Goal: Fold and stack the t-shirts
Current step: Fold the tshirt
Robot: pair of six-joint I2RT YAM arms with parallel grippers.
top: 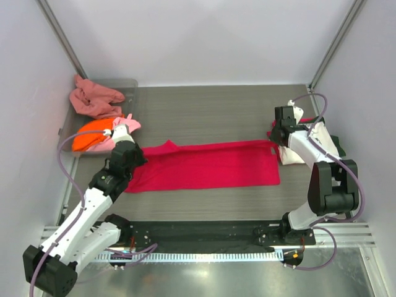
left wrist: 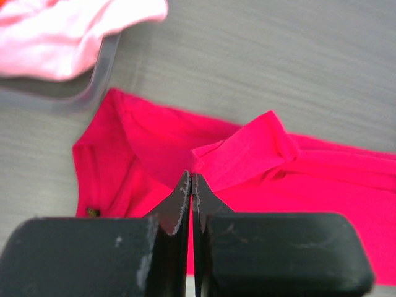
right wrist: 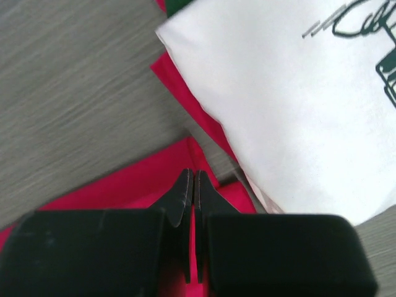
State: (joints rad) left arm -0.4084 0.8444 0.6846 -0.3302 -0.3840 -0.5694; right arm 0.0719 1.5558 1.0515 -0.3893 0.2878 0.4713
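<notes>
A crimson-red t-shirt (top: 210, 166) lies flat across the middle of the table, folded into a long strip. My left gripper (top: 128, 153) is shut on its left end; in the left wrist view my gripper (left wrist: 190, 179) sits by a folded-over sleeve (left wrist: 247, 151), with the red cloth pinched at its fingertips. My right gripper (top: 283, 128) is shut over the shirt's far right corner (right wrist: 154, 179). In the right wrist view my gripper (right wrist: 193, 176) is beside a folded cream t-shirt with dark print (right wrist: 297, 111), which lies at the right (top: 291, 154).
A clear grey bin (top: 127, 83) at the back left holds a salmon-pink shirt (top: 93, 99), an orange shirt (top: 93, 133) and a light pink shirt (top: 127, 124). A red edge (right wrist: 185, 93) and a dark green bit (right wrist: 179, 5) show under the cream shirt.
</notes>
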